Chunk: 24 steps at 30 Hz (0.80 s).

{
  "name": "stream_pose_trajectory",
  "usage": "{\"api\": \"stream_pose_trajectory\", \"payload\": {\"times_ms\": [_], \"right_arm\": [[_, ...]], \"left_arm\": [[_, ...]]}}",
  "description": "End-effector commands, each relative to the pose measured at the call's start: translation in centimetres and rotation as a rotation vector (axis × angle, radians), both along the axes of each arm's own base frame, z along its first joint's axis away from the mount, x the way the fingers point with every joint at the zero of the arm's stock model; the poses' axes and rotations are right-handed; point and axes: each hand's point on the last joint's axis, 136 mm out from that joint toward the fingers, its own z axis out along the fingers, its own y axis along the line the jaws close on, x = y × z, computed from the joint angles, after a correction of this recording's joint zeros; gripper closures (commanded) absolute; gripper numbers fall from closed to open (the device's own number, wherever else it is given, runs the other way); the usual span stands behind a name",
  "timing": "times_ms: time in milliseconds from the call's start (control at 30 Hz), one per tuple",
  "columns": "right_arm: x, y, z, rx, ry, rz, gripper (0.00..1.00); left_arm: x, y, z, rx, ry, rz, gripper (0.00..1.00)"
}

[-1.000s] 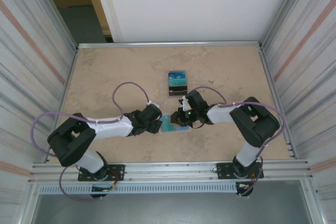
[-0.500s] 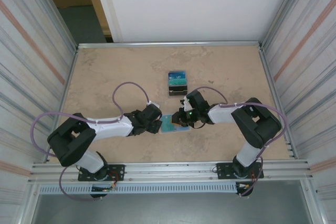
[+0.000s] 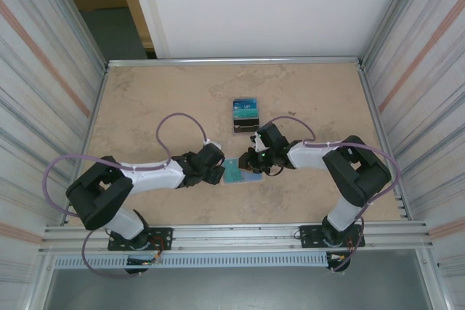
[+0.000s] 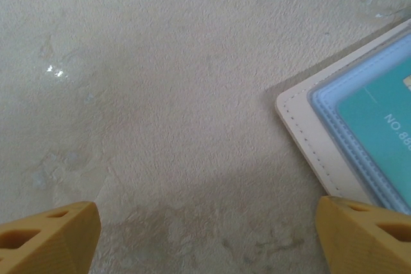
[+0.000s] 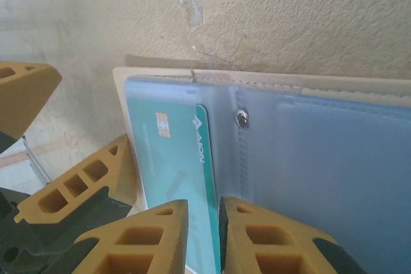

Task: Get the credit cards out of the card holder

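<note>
Meeting the teal credit card (image 5: 173, 158) end-on, its long axis running ahead inside the card holder (image 5: 289, 81), the right gripper (image 5: 203, 206) is nearly closed, grip unclear; left gripper (image 4: 205, 213) gapes.

**Left wrist view:** white print "NO 88…" on the teal credit card (image 4: 379, 117) in the card holder (image 4: 297, 117), cut off at the frame edge.

**Right wrist view:** white lettering on the same card (image 5: 170, 158), apparently "AION", beside a small emblem.

**Top view:** print on the loose credit cards (image 3: 246, 111) is too small to read.
</note>
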Motion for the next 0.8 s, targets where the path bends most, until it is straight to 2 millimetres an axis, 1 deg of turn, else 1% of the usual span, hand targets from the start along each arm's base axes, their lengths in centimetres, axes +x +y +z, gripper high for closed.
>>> {"api": "stream_pose_trajectory", "payload": {"times_ms": [0, 267, 533, 767], "right_arm": [[0.7, 0.4, 0.0, 0.0, -0.017, 0.014, 0.8], [0.5, 0.4, -0.5, -0.001, -0.001, 0.016, 0.81], [-0.2, 1.1, 0.3, 0.071, 0.012, 0.042, 0.82], [-0.6, 0.5, -0.4, 0.046, 0.026, 0.032, 0.83]], "left_arm": [[0.1, -0.5, 0.3, -0.004, 0.006, 0.003, 0.12], [0.0, -0.4, 0.2, -0.003, 0.008, 0.003, 0.12], [0.0, -0.4, 0.0, 0.002, 0.014, 0.004, 0.12], [-0.1, -0.5, 0.1, -0.001, 0.015, 0.004, 0.12]]}}
